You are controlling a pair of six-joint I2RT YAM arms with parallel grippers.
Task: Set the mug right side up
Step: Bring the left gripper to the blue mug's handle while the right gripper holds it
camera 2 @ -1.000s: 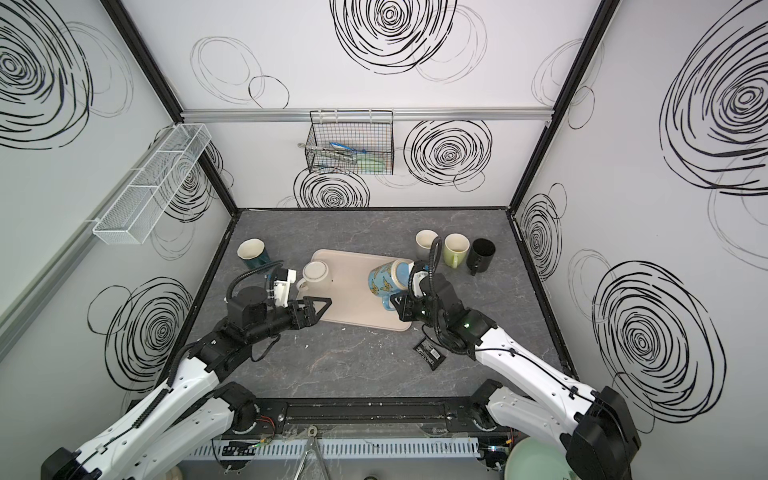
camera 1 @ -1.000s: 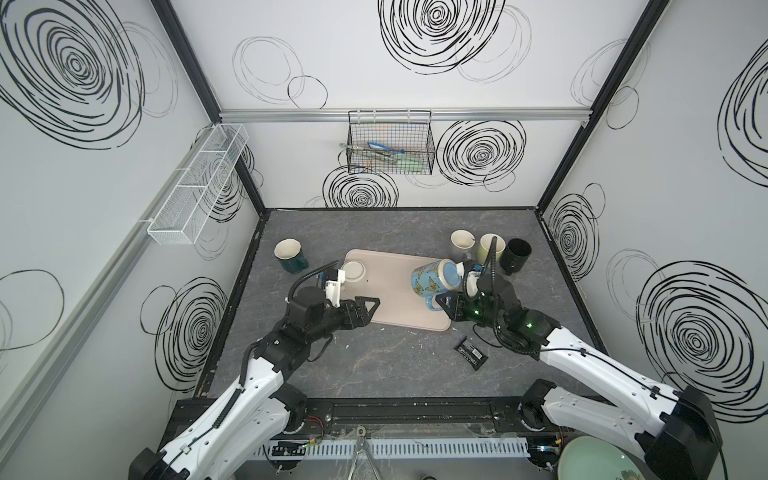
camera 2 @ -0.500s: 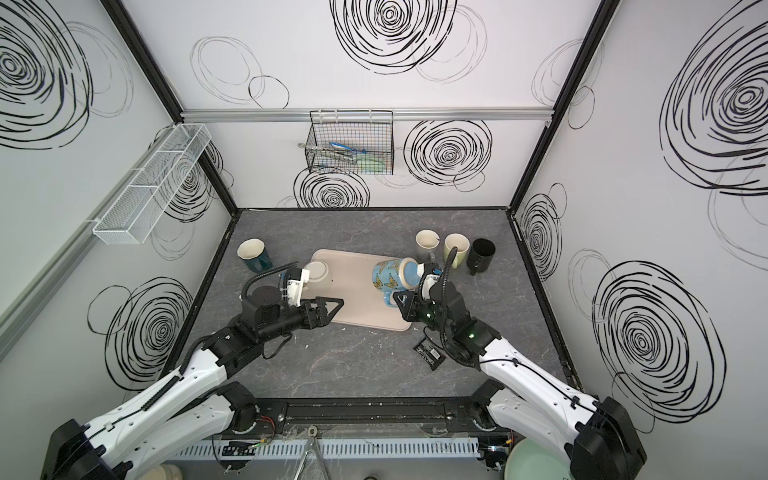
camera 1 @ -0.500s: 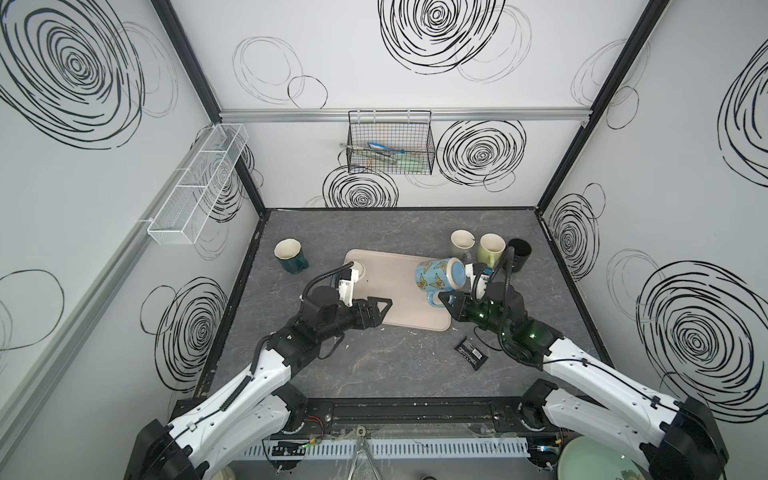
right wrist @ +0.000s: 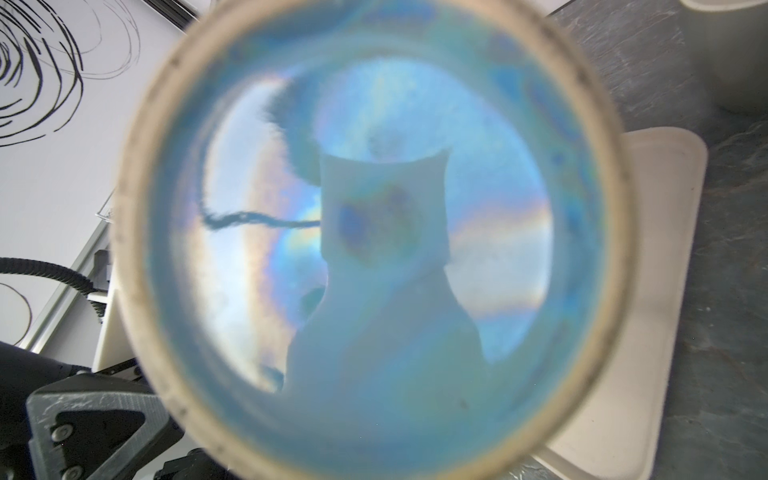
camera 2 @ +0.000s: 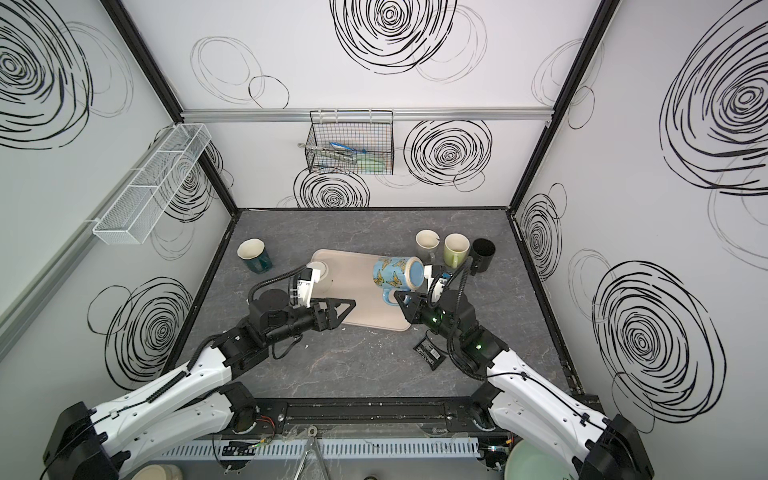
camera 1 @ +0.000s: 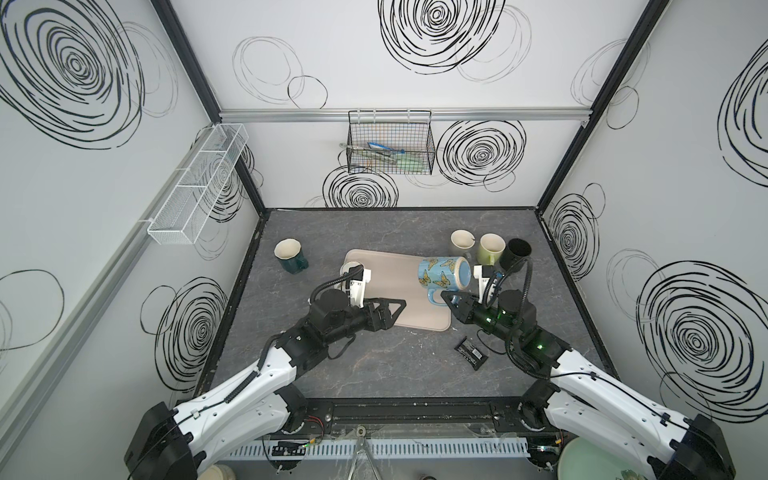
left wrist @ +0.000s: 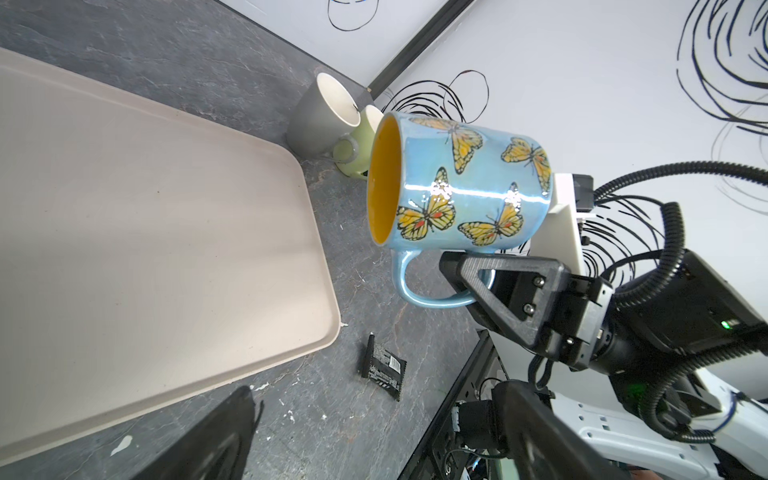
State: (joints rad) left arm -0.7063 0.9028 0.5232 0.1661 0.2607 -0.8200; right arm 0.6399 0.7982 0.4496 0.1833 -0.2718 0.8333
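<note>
The mug (camera 1: 442,274) (camera 2: 397,272) is light blue with orange butterflies and a yellow inside. It hangs on its side above the right end of the beige tray (camera 1: 390,270), mouth facing left. My right gripper (camera 1: 448,297) (camera 2: 400,298) is shut on its handle, as the left wrist view shows (left wrist: 461,183). The mug's glossy base (right wrist: 365,232) fills the right wrist view and hides the right jaws there. My left gripper (camera 1: 400,304) (camera 2: 351,305) is open and empty over the tray's front edge, a short way left of the mug and pointing at it.
A small white cup (camera 1: 348,268) sits at the tray's far left corner, half hidden by my left wrist. A dark green mug (camera 1: 289,255) stands at the far left. Grey (camera 1: 462,243), green (camera 1: 490,248) and black (camera 1: 515,253) mugs stand at the far right. A black packet (camera 1: 471,353) lies by my right arm.
My left gripper has moved right along the tray's front edge, closer to the mug. The right gripper has shifted slightly and turned the mug, so its base faces more to the right.
</note>
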